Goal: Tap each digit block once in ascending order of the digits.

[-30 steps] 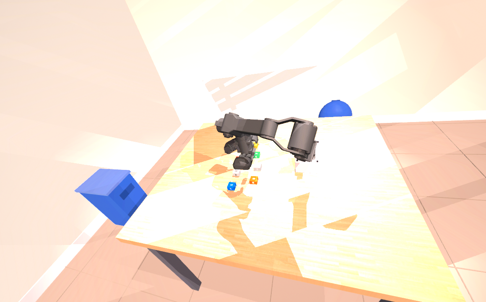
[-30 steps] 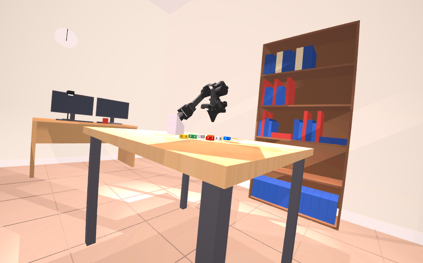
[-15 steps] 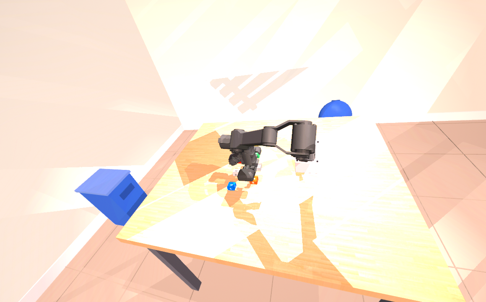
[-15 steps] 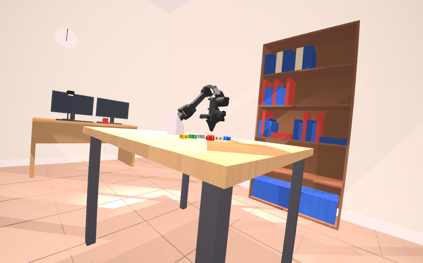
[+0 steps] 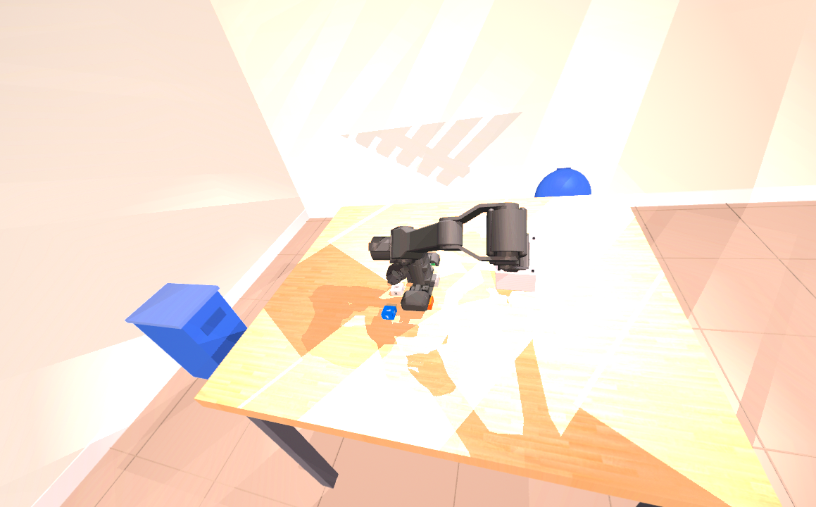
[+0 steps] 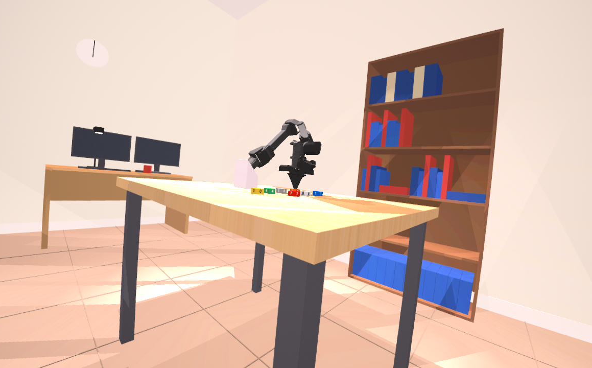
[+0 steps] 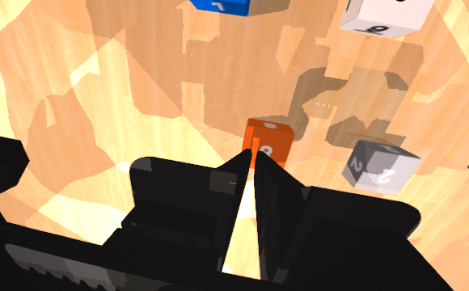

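Your gripper [image 6: 295,186] [image 7: 253,155] is clenched, empty, its tips at the orange block [image 7: 272,141] on the counter [image 5: 524,378] [image 6: 243,214]; contact cannot be determined. Gray block [image 7: 382,167] stands beside it.

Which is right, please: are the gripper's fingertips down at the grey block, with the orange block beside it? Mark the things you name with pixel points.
Not quite: the wrist view shows the gripper's [image 5: 421,308] [image 6: 295,188] [image 7: 254,151] fingertips at the orange block [image 7: 276,141]; the grey block [image 7: 381,170] is the one beside it.
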Controlling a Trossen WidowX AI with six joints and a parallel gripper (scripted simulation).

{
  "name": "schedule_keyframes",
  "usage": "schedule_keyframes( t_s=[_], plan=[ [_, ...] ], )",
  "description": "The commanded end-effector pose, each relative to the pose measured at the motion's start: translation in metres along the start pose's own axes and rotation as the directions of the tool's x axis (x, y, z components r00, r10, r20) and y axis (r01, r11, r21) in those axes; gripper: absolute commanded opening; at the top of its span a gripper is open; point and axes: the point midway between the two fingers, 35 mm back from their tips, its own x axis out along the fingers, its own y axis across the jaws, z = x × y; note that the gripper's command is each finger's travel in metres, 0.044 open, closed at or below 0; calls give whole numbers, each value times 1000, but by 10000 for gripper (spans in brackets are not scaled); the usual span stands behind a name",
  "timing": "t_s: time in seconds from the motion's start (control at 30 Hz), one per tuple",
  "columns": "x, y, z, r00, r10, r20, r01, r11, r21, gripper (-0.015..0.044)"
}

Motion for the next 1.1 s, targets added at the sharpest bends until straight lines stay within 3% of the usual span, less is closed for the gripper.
schedule_keyframes(
  t_s=[0.0,0.43,0.67,0.93,1.07],
  plan=[
    [5,0,-2,1000,5,-3,-5,1000,5,20],
    [-27,0,-1,1000,3,-4,-3,1000,6,20],
    [-104,-1,-1,1000,0,-5,0,1000,7,20],
    [-106,-2,1,1000,1,-5,-1,1000,7,20],
    [-110,-20,39,1000,0,-3,0,1000,5,20]
  ],
)
